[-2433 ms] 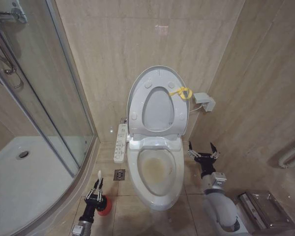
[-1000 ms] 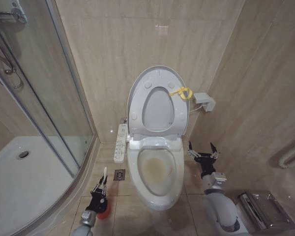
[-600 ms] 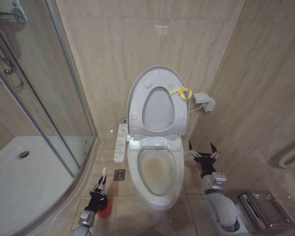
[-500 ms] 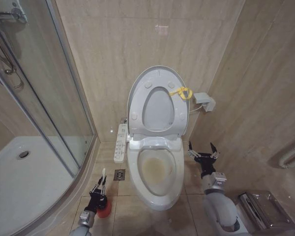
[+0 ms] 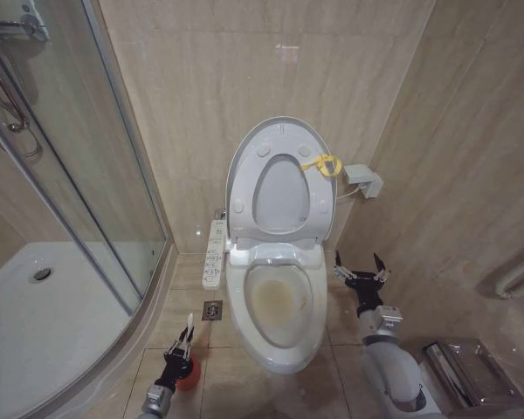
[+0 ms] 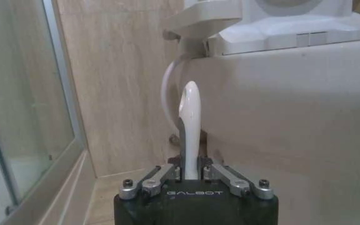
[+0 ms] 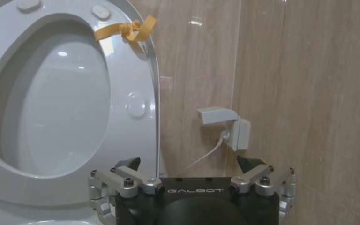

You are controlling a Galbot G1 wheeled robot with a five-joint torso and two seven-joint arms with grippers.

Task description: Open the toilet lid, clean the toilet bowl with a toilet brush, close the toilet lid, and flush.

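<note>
While the toilet lid (image 5: 280, 183) is standing raised against the wall, the scene is reading as follows:

Toilet brush (image 6: 189, 131): its white handle is sticking up between the left gripper's fingers, clamped at its lower part; the bristle head is hidden below the gripper body.

Left gripper (image 5: 182, 346): it is clenching the brush handle low on the floor, with the toilet's outer wall just beyond it on one side and the glass shower screen (image 6: 17, 103) on the other.

Red holder cup (image 5: 185, 368): it is sitting directly under the left gripper, mostly covered by it.

Toilet bowl (image 5: 278, 301): it is lying open, stained yellowish-brown inside, between the two grippers.

Seat ring (image 5: 279, 194): it is leaning up against the lid, a yellow loop (image 7: 127, 29) hanging at the lid's edge.

Right gripper (image 5: 359, 271): it is hovering with jaws spread and nothing held, just beside the bowl's rim, below a wall socket box (image 7: 226, 125).

Room to move: the left gripper is working in a narrow strip of floor between the shower base curb (image 5: 131, 345) and the toilet; the right gripper has the tiled side wall close behind it.

Cut off: the left arm is running off the head view's lower edge.
</note>
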